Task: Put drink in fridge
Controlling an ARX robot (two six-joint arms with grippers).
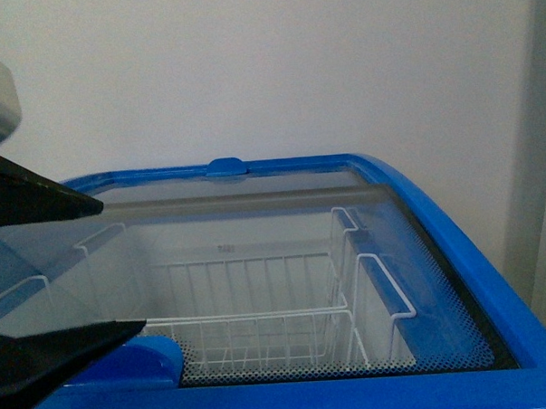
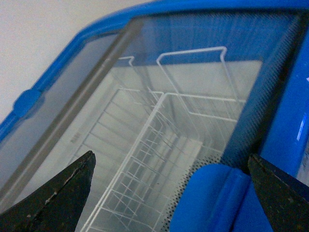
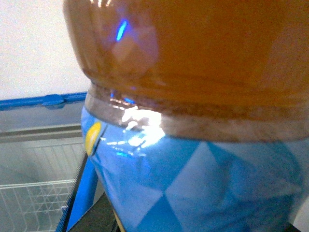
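Now | left gripper (image 1: 122, 265) spread open, empty; lid handle (image 1: 158, 354) at its 5 o'clock, just beside the lower finger (image 1: 53, 359) | fridge (image 1: 456, 246): glass lid (image 1: 422, 298) seems shut over wire baskets (image 1: 260, 323), room inside | drink (image 3: 193, 121) out of front view, fills right wrist view, apparently clamped by right gripper, jaws hidden
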